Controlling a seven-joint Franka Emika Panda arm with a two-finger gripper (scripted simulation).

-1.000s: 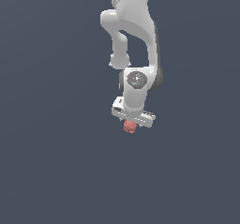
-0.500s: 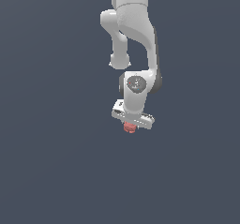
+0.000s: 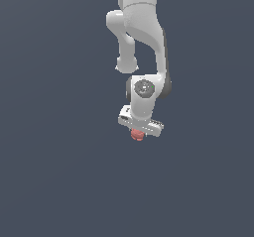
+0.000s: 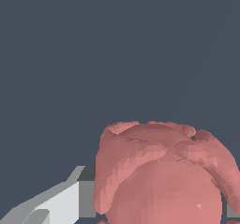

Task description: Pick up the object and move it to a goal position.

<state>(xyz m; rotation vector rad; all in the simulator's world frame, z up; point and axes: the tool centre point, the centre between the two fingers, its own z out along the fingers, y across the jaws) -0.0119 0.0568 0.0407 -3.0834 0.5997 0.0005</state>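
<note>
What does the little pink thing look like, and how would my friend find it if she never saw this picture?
Start at the big white robot arm coming down from the top of the exterior view and follow it to its lowest end, the flat white tool. Tucked right under that tool is the object, a small roundish lump. It is the only reddish-pink thing there; everything else is white or dark grey-blue.

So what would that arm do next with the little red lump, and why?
Probably close its gripper on the reddish-pink object and check the hold before lifting. The wrist view shows the object filling the space beside one finger, so it sits between the fingers, but a firm grip cannot be confirmed, and no goal marker is visible.
</note>
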